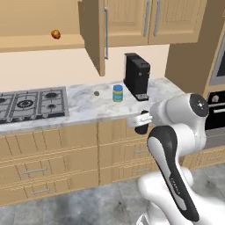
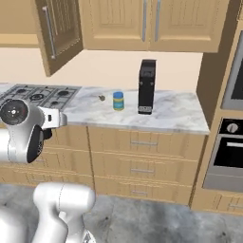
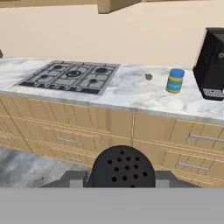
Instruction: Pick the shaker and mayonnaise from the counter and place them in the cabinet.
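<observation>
Kitchen holdings, largest first.

1. Cabinet: light wood, wall-mounted above the left part of the worktop. It has a wide plain shelf, and its tall door stands swung open, with a long grey bar handle.
2. Worktop: pale marbled slab running across the room over a row of wooden drawer fronts.
3. Pair of panelled doors: shut, to the right of the open door, each with a shorter grey handle.
4. Oven: built into the tall unit at the right end of the worktop.
5. Arm: white with dark joints, in front of the drawers and reaching up to about worktop height.
6. Hob: gas, grey and black, set into the left part of the worktop.
7. Coffee machine: black, upright, towards the right of the worktop near the wall.
8. Mayonnaise: squat jar with a blue lid and a yellow and teal label. It stands upright on the worktop just left of the coffee machine, between it and the hob.
9. Shaker: dark, with a domed perforated top, seen at the bottom of the hand view. It is off the worktop and pinched between the fingers, which close against its sides.
10. Round orange-red fruit: rests on the cabinet shelf.
11. Small brown object: on the worktop left of the jar, too small to identify.
</observation>
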Available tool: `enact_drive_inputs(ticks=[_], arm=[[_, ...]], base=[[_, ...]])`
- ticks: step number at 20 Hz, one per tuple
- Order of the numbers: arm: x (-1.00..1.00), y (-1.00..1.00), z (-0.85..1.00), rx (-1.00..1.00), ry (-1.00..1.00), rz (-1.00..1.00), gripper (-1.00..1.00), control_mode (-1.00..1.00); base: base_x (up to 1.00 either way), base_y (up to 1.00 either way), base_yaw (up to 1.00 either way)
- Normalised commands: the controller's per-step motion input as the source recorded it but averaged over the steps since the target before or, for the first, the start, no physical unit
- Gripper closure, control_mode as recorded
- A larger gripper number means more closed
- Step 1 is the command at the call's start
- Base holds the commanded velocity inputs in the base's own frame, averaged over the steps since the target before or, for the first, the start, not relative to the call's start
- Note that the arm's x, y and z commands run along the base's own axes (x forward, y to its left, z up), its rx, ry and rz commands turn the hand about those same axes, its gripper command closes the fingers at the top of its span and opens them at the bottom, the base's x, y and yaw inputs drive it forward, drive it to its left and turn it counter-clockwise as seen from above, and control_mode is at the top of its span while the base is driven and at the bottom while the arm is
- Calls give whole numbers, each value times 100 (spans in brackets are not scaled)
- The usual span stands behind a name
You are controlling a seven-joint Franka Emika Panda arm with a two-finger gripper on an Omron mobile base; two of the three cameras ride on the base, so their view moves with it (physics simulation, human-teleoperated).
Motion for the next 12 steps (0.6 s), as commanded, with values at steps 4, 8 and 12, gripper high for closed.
enact_drive_inputs(ticks=[4,8,12], arm=[[0,0,0,0,0,0,100,100],[0,0,0,0,0,0,100,100],[0,0,0,0,0,0,100,100]], base=[[-29,94,0],[-22,100,0],[-1,87,-1]])
